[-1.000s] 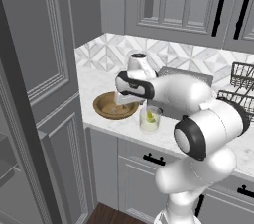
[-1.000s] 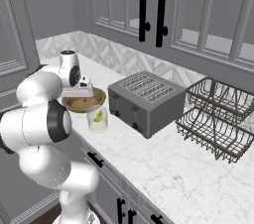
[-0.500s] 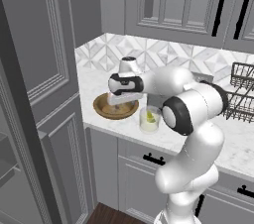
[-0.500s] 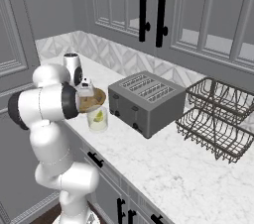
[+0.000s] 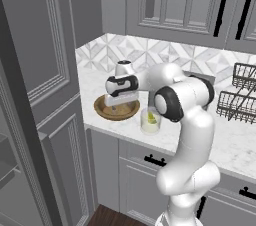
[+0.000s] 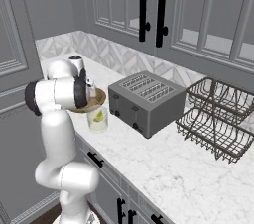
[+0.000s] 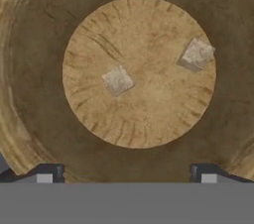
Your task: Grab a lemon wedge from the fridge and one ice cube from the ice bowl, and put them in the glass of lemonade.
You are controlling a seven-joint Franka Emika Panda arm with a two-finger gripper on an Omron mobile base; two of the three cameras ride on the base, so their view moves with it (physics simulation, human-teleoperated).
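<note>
Hand view: 2 ice cubes (image 7: pixel 117 80) in ice bowl (image 7: pixel 34 34) | left base: glass of lemonade (image 5: pixel 150 121)

**Count of things on and around the desk**

One wooden ice bowl (image 7: pixel 30 94) sits on the desk, and two ice cubes lie inside it: one ice cube (image 7: pixel 117 80) near the middle of the floor, another ice cube (image 7: pixel 196 54) toward the floor's edge, the pair apart from each other. One glass of lemonade (image 5: pixel 150 120) stands beside the bowl, with one lemon wedge (image 5: pixel 151 118) showing in it. One toaster (image 6: pixel 146 101) with four slots on top. One wire dish rack (image 6: pixel 215 117), two tiers. Two long black cabinet handles (image 6: pixel 153 5) hang side by side in the right base view. One robot arm (image 5: pixel 182 115)
</note>
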